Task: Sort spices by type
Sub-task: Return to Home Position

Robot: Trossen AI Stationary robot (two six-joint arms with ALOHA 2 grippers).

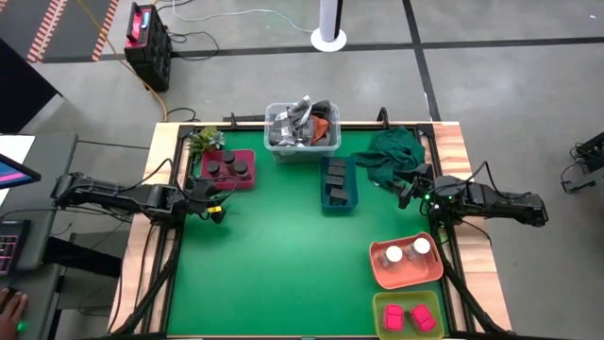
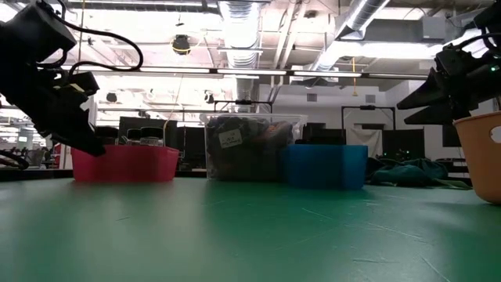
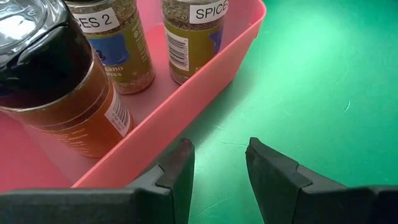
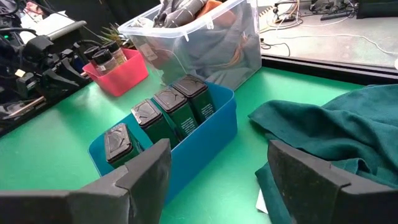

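Note:
Dark-capped spice jars [image 3: 118,50] stand in the pink-red tray [image 1: 247,179] at the table's far left. Dark grey boxes [image 4: 158,115] stand in a row in the blue tray [image 1: 351,189]. White-capped jars [image 1: 406,251] are in the orange tray [image 1: 382,274], and pink blocks [image 1: 408,316] are in the yellow-green tray [image 1: 382,304]. My left gripper [image 3: 217,149] hovers just outside the pink-red tray's near wall, its fingers a little apart with nothing between them. My right gripper [image 4: 217,155] stands open to the right of the blue tray, above the green mat, and is empty.
A clear bin [image 1: 302,132] of clutter stands at the far edge, in the middle. A dark green cloth [image 1: 392,156] lies bunched at the far right, beside my right gripper. A small plant [image 1: 203,142] sits behind the pink-red tray. The mat's middle is bare.

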